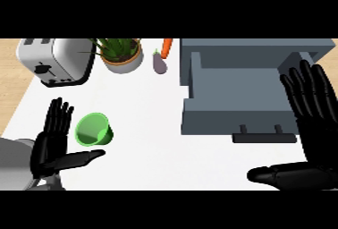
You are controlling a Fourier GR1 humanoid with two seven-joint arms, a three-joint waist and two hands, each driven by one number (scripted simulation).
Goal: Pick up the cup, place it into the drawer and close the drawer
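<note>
cup, a small green plastic tumbler standing upright on the white counter just beside the straight-fingered, empty left hand, looks light, stiff and likely slippery, best pinched across its rim, while the right hand rests flat-fingered by the open grey drawer.

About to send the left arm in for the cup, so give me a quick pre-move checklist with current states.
1. Green cup within view, on the counter: ok.
2. Cup upright: ok, it stands on its base.
3. Left robot hand open beside the cup, not holding it: ok.
4. Drawer pulled open: ok.
5. Drawer interior free of items: ok.
6. Right robot hand open, at the drawer's right side: ok.
</note>
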